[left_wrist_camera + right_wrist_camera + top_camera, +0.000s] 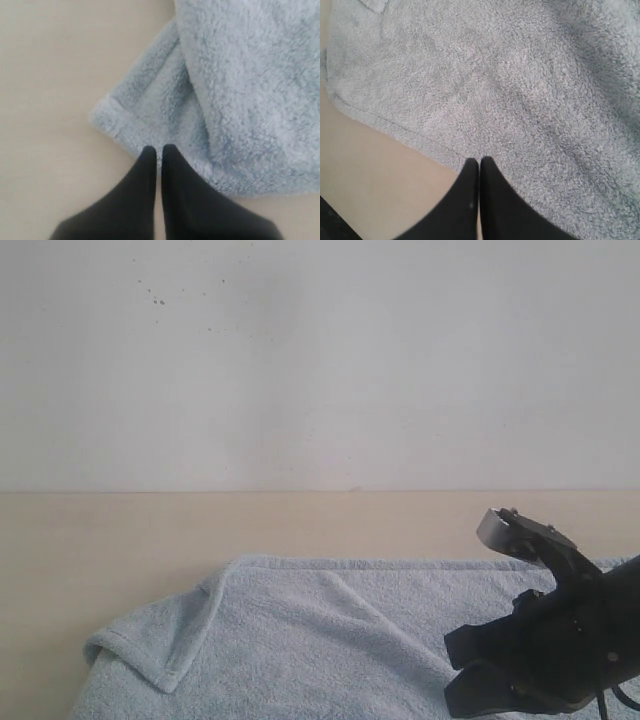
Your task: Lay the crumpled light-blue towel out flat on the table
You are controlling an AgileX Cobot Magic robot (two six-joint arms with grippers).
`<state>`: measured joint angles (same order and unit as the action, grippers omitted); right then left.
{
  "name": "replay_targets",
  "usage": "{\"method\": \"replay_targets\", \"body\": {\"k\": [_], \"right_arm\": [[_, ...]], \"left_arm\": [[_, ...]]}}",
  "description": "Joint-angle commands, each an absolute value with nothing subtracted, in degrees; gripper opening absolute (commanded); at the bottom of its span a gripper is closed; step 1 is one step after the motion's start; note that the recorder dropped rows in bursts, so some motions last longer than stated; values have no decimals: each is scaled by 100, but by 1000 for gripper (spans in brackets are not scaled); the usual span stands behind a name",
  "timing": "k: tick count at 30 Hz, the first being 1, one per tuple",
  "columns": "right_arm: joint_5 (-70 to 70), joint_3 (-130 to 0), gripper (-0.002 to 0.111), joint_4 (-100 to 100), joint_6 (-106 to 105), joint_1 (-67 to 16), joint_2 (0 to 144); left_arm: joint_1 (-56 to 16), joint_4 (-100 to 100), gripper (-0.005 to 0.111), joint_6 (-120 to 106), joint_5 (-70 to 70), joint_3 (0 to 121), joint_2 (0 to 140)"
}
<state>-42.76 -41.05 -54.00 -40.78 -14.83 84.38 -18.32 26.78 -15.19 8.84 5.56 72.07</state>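
left gripper (pixel 158 149): jaws pressed together, tips touching the hemmed corner of the fluffy light-blue terry towel (pixel 240 100), can't tell if I've pinched any | right gripper (pixel 479 161): closed too, tips at its edge, cloth spreading ahead | smooth cream-beige table (pixel 50 100) underneath

Gripper (pixel 479 162), jaws together, over towel (pixel 520 75)
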Motion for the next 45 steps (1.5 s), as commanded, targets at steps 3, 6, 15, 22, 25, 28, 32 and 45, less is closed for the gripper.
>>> {"method": "replay_targets", "body": {"k": [3,6,15,22,25,28,32,45], "right_arm": [[-4331,-4141,0,-5460,-4172,-1491,8392],[-4331,-4141,0,-5542,-4227,-1491,8392],[-4371,-4141,0,-5802,-4408,-1491,8392],[-4582,-4141,0,-5900,-4579,-1491,8392],[-4582,-4141,0,-5966,-4579,-1491,8392],[-4582,-4141,0,-6026,-4579,-1491,8392],[-4620,-4141,0,-6093,-4604,-1491,8392],[-4677,-4141,0,-6219,-4769,-1491,8392]], "left_arm": [[-1851,2760,4,-1256,988,462,5774],[-1851,2760,4,-674,1294,491,5190],[-1851,1643,41,263,1236,935,5125],[-1923,897,21,168,122,2071,7092],[-2239,473,4,-436,-232,2770,7308],[-2611,-355,32,-2429,-198,3319,7650],[-2672,-208,73,-2106,268,3668,8317],[-2672,-196,58,-1540,-705,6109,10966]]}}
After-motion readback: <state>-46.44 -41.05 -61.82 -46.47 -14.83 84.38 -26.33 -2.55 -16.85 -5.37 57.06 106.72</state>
